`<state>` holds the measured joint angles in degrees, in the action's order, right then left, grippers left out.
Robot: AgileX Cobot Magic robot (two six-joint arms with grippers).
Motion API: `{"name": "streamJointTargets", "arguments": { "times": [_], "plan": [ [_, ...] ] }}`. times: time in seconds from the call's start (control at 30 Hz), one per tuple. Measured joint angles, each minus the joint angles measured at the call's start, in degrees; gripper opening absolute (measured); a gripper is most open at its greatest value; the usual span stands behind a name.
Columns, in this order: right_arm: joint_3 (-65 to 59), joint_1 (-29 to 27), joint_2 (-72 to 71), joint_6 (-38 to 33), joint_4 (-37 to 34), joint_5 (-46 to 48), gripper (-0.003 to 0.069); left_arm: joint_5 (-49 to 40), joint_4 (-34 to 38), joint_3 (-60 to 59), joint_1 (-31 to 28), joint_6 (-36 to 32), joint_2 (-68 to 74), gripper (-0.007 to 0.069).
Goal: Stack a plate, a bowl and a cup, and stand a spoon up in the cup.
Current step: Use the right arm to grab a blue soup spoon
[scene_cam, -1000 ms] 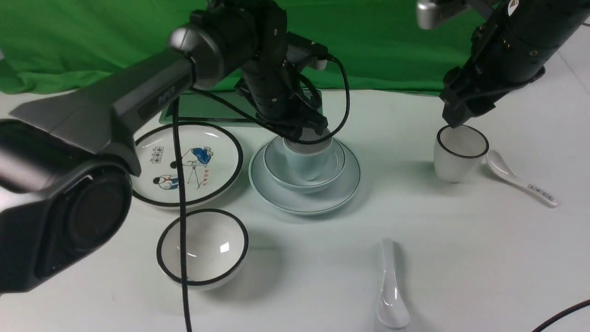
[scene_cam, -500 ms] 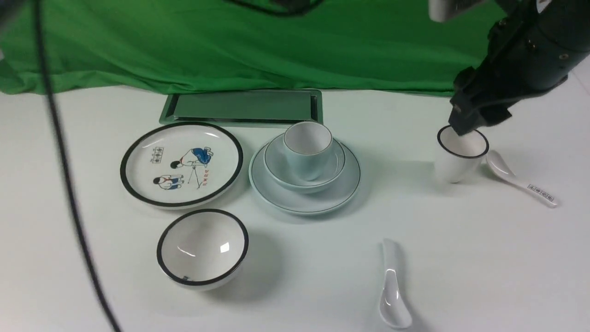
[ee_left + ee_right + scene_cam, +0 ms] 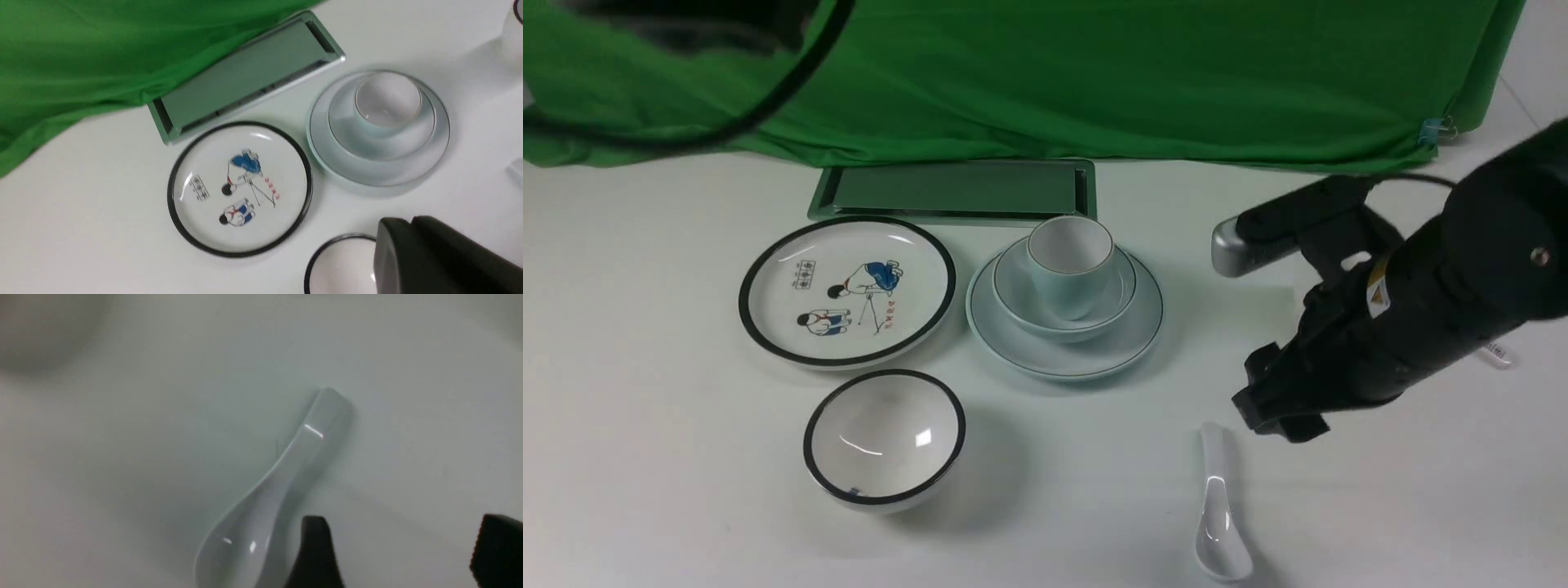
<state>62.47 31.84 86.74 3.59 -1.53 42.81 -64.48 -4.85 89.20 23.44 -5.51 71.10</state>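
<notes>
Pale bluish-white ware stood stacked near the middle of the white tabletop [image 3: 645,457]: the plate [image 3: 1058,365] lay flat, the bowl [image 3: 1023,304] sat centred on it, and the cup [image 3: 1068,260] stood upright and empty inside the bowl. The spoon [image 3: 1218,510], plain and glossy, lay flat on the tabletop well apart from that stack, off to the right and nearer the robot, its handle pointing away and its scoop toward the near edge. The right claw [image 3: 1278,418] hung just beside the handle end of the spoon, tilted downward, its fingers [image 3: 316,555] spread wide with nothing between them; in the right wrist view one finger showed close to the scoop, though whether it touched could not be told. The left claw [image 3: 394,241] appeared only as a dark mass in its own wrist view, pressed together and holding nothing, high over the near side of the black-rimmed bowl [image 3: 885,437]. That bowl stood empty to the left of the spoon, and behind it lay the black-rimmed plate with cartoon figures [image 3: 845,290], just beside the stack on its left. A shallow metal tray [image 3: 956,188] lay behind both plates, against the green cloth [image 3: 1094,73] at the back.
</notes>
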Motion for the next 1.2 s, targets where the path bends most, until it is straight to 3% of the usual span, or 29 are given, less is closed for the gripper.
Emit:
{"name": "streamJointTargets", "arguments": {
  "times": [0.1, 0.37, 0.73, 0.97, 1.2],
  "plan": [
    [-2.34, 0.0, 3.7, 4.65, 0.0, -6.53, 0.0507, 3.83, 0.88, -14.07, 0.0, 1.85, -8.94, -0.0036],
    [-2.39, 0.0, 14.11, 10.09, 0.0, -13.09, 0.0507, 7.81, 1.04, -35.43, 0.0, 2.5, -23.86, -0.0036],
    [-2.39, 2.65, 18.31, 11.17, -0.97, -18.82, 0.0487, 9.4, -1.61, -40.02, 0.0, 2.5, -29.21, -0.0036],
    [-2.17, 3.06, 18.49, 10.22, -1.09, -18.37, 0.0168, 9.96, -1.67, -40.02, 0.0, 2.6, -29.21, -0.0036],
    [3.32, 1.82, 15.37, 5.97, -1.17, -13.95, 0.0165, 7.56, -1.85, -40.1, 0.0, 2.6, -29.21, -0.0036]
  ]
}}
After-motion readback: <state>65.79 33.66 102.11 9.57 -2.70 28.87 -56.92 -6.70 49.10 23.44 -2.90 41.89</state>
